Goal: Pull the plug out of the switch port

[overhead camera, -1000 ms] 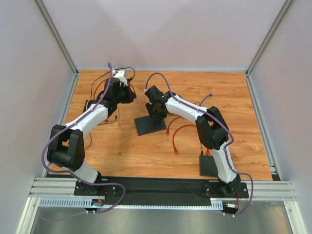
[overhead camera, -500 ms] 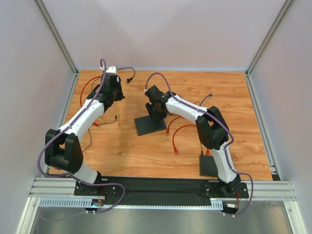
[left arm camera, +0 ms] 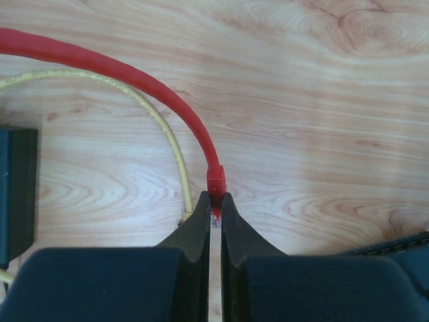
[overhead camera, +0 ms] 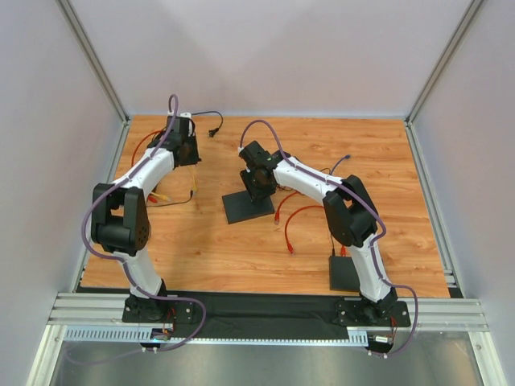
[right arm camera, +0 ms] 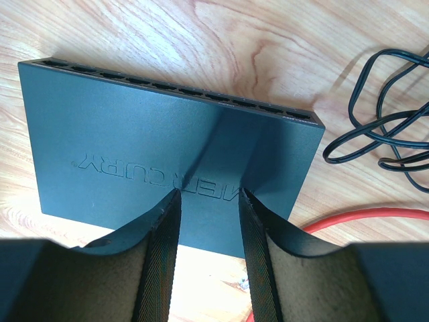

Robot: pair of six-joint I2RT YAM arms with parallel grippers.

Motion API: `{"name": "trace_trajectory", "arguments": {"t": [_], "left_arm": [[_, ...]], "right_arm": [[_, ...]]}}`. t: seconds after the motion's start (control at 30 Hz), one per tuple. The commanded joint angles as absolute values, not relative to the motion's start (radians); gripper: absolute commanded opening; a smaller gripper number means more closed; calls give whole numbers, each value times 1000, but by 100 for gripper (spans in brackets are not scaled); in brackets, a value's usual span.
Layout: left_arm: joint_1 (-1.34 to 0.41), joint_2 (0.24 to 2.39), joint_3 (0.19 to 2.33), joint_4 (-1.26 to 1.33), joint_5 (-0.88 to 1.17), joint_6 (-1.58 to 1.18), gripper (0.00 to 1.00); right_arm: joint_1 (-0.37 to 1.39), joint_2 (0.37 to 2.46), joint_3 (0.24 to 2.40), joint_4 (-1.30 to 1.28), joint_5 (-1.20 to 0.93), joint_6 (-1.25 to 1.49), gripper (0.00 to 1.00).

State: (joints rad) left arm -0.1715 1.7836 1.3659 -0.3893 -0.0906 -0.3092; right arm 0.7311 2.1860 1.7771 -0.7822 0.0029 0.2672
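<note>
Left end effector [left arm camera: 214, 203] nearer far corner of wooden table [overhead camera: 386, 161], tight on plug [left arm camera: 215, 181]; right end effector [right arm camera: 209, 196] spread.

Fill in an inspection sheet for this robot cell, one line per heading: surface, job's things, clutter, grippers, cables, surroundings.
Surface: wooden tabletop, grain showing.
Job's things: black network switch lying flat, with a row of ports along one long edge; red plug out of any port, over bare wood.
Clutter: second black box by the right arm's base.
Grippers: left gripper shut on the red plug; right gripper open over the switch.
Cables: red cable runs from the plug; yellow cable beside it; black cable looped beside the switch.
Surroundings: pale walls, aluminium frame.
</note>
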Motion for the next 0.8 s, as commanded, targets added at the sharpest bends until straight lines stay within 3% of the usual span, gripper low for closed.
{"name": "trace_trajectory", "arguments": {"t": [0.0,0.77], "left_arm": [[-163,1828,1437,-420,-23,-265,0],[-126,2031,1537,-440,-25,-282,2]], "right_arm": [[753,2243,1733,-850,-67,290,42],[765,2256,1750,-856,-77,294,42]]}}
